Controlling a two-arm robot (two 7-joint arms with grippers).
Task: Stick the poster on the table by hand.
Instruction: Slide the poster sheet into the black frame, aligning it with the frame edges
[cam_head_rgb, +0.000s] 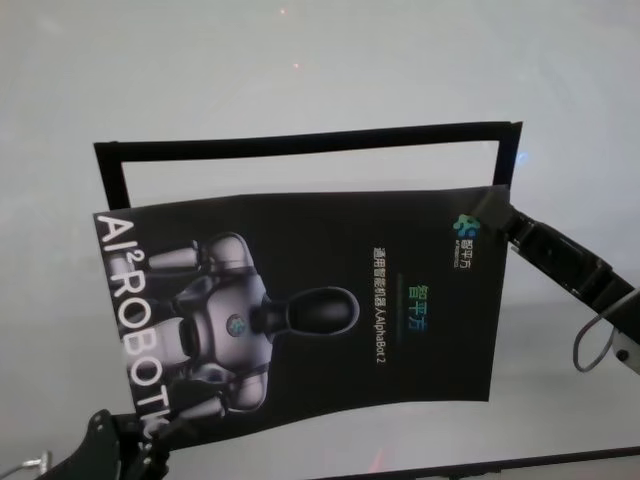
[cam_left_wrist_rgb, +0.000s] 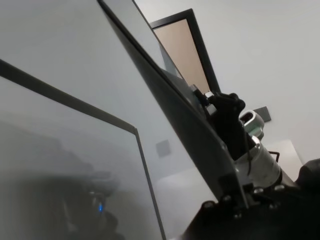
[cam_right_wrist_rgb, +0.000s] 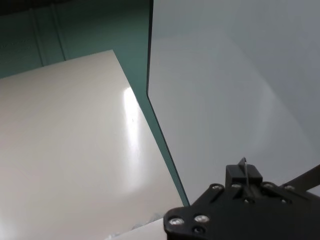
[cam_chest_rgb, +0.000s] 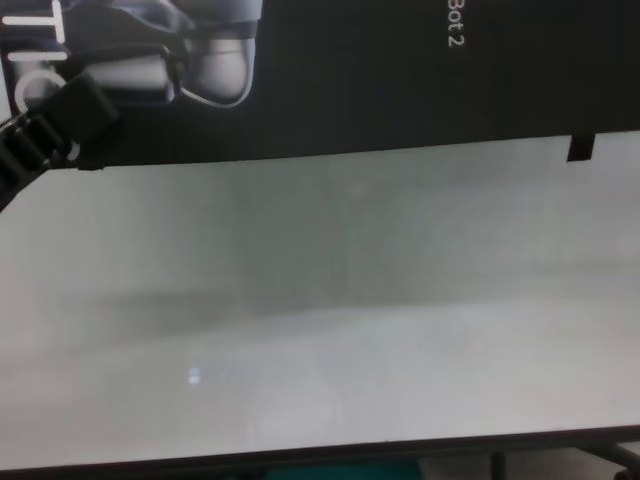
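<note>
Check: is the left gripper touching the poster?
Touching. In the chest view the left gripper clamps the poster at its lower left edge.

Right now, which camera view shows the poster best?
The head view: the whole poster is visible, held at two corners above the table. The chest view shows only its near edge, the left wrist view sees it edge-on, and the right wrist view shows none clearly.

On the head camera I see a black rectangular outline (cam_head_rgb: 300, 141) lying flat, with its far side and both far corners showing. Two small red dots of light (cam_head_rgb: 296, 67) sit beyond it, and there is a blue glint (cam_head_rgb: 522, 155) just past its right corner. The left wrist camera gives me a dark-framed tan panel (cam_left_wrist_rgb: 181, 50) (door or window, I cannot tell). The right wrist camera shows a cream panel (cam_right_wrist_rgb: 65, 150) against a teal surface (cam_right_wrist_rgb: 90, 30).
</note>
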